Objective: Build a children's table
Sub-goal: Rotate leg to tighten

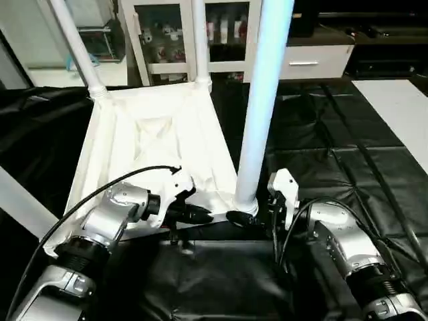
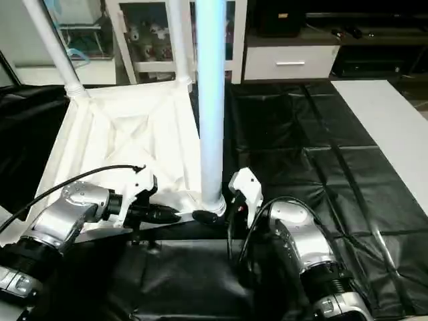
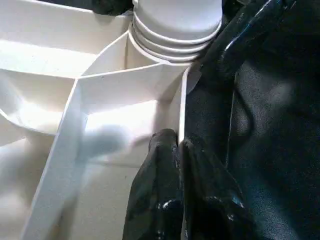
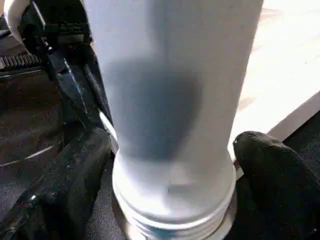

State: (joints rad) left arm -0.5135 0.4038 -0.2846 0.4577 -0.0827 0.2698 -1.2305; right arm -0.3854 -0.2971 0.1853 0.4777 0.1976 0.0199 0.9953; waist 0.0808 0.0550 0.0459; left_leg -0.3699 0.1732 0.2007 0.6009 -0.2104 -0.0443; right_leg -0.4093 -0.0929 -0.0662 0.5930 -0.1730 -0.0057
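Four legs (image 1: 262, 100) stand in one tabletop (image 1: 107, 140); left tool (image 3: 172, 150) pinches its rim, right tool (image 4: 170, 165) gapes around one.

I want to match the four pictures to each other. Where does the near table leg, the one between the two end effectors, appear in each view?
Left eye: near leg stands right of centre.
Right eye: at centre.
Left wrist: its ribbed base at the top edge.
Right wrist: it fills the middle, between the black fingers.
Shared landmark: the leg's ribbed base collar in the tabletop corner socket.
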